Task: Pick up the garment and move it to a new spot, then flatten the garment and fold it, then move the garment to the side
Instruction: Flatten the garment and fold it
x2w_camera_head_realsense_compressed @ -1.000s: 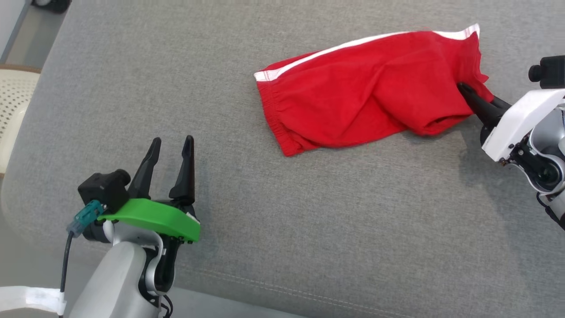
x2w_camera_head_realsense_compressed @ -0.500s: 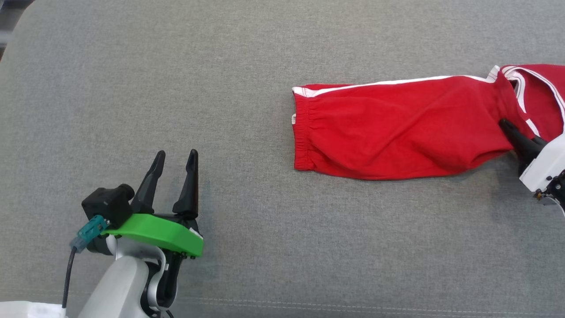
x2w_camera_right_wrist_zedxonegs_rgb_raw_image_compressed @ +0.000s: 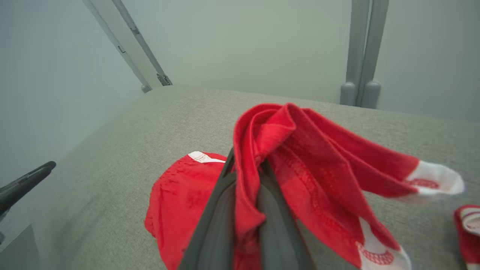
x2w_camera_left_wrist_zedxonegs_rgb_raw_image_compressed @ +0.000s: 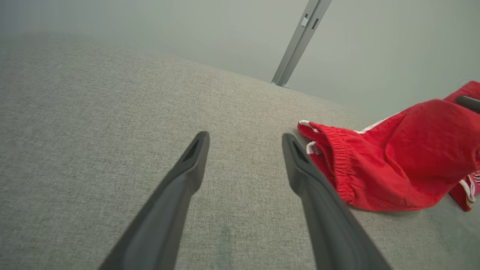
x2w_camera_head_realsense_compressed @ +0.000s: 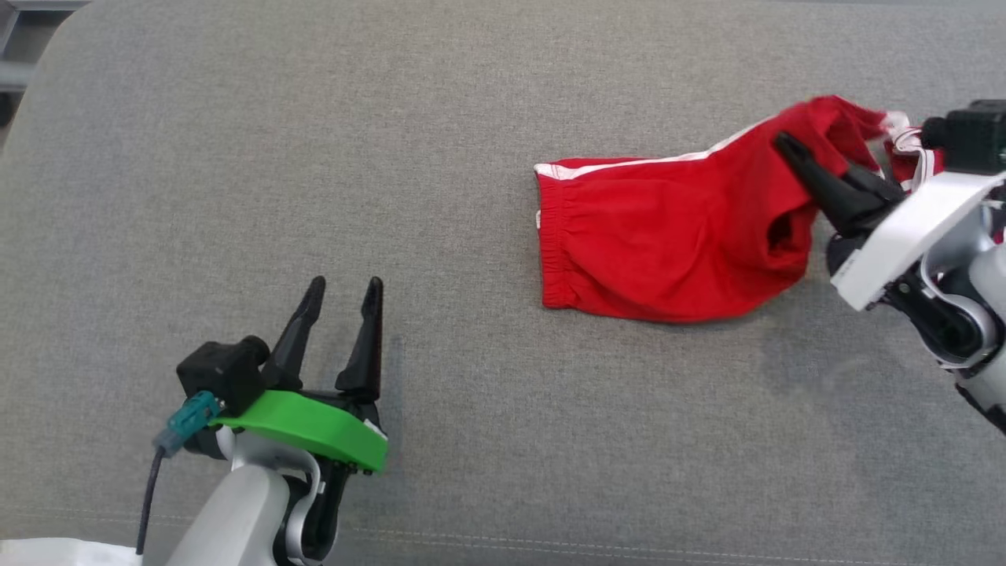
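**Head view.** The left fingers (x2w_camera_head_realsense_compressed: 368, 330) stand apart and hold nothing. They are at the lower left over the grey fabric surface (x2w_camera_head_realsense_compressed: 503, 118), well apart from the garment (x2w_camera_head_realsense_compressed: 668, 236). The right fingers (x2w_camera_head_realsense_compressed: 817, 185) are closed on a fold at the red garment's right end and hold that end raised. The gathered elastic edge at its left end lies flat on the surface.

**Left wrist view.** The left fingers (x2w_camera_left_wrist_zedxonegs_rgb_raw_image_compressed: 187, 176) are spread, with bare surface (x2w_camera_left_wrist_zedxonegs_rgb_raw_image_compressed: 93, 112) between them. The garment (x2w_camera_left_wrist_zedxonegs_rgb_raw_image_compressed: 393, 161) lies to the right, its gathered edge near the right-hand finger. A grey metal post (x2w_camera_left_wrist_zedxonegs_rgb_raw_image_compressed: 300, 41) rises beyond the surface.

**Right wrist view.** The right fingers (x2w_camera_right_wrist_zedxonegs_rgb_raw_image_compressed: 221, 210) pinch a red fold of the garment (x2w_camera_right_wrist_zedxonegs_rgb_raw_image_compressed: 318, 150). White-trimmed edges hang to the right, and the rest lies on the surface (x2w_camera_right_wrist_zedxonegs_rgb_raw_image_compressed: 150, 120) below.
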